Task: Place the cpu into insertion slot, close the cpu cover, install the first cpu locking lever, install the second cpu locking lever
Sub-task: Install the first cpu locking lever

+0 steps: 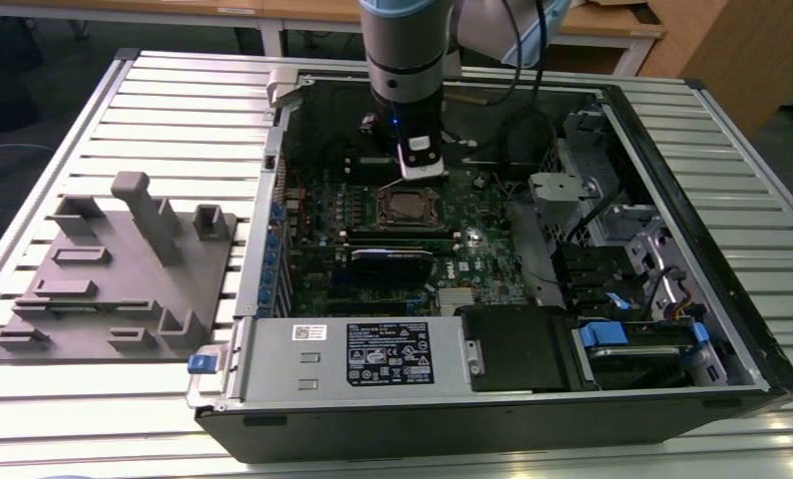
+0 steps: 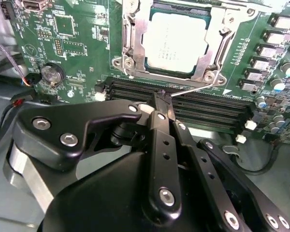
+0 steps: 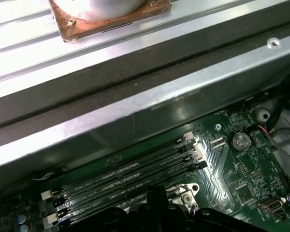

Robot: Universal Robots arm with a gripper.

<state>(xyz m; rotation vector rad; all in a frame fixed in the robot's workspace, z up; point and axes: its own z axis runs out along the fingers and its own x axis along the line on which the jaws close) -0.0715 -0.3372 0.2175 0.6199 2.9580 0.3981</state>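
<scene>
An open computer case (image 1: 662, 249) lies before you on a slatted metal table (image 1: 170, 90).

To the exterior view's left you see a grey moulded fixture (image 1: 117, 279) resting on the table beside the case. Inside the case, the power supply (image 1: 356, 354) sits along the near edge, a black expansion card (image 1: 393, 261) stands on the green motherboard (image 2: 77, 29), and the second wrist view gives you a coin cell battery (image 2: 52, 73) and long memory slots (image 2: 208, 108).

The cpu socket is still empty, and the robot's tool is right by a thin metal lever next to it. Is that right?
Not quite. The insertion slot isn't empty: in the second wrist view the cpu already sits in it, with the cpu cover framing it. The rest holds: the tool is right by the thin metal lever.
</scene>
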